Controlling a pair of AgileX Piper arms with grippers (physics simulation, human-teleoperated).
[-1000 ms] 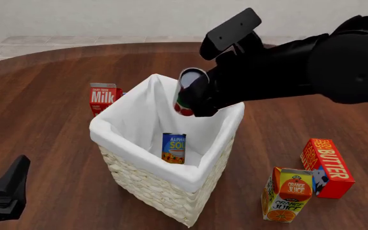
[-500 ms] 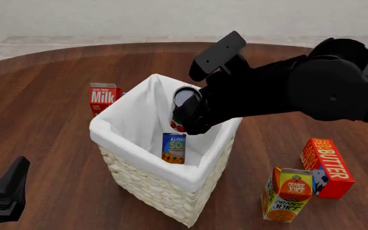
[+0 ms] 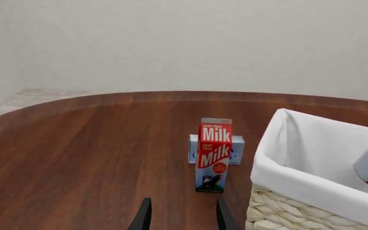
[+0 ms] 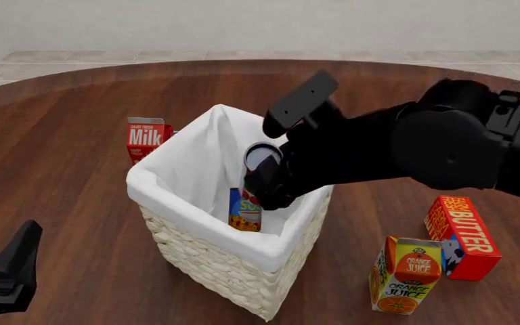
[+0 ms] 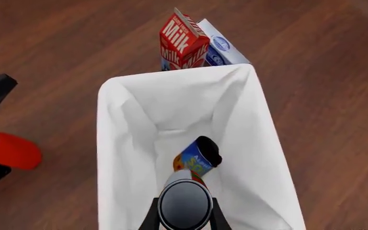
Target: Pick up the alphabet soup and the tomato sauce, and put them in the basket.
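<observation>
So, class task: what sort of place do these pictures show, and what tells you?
Probably a simulated kitchen or dining tabletop: a round wooden table against a plain wall, set with groceries such as a milk carton, butter and orange juice, beside a cloth-lined basket.

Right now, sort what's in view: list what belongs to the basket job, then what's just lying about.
Job:
- alphabet soup, already in the basket
- tomato sauce, held in the right claw over the basket
- left claw, idle, open

Lying about:
- milk carton
- blue-and-white box behind it
- orange juice carton
- butter box
</observation>
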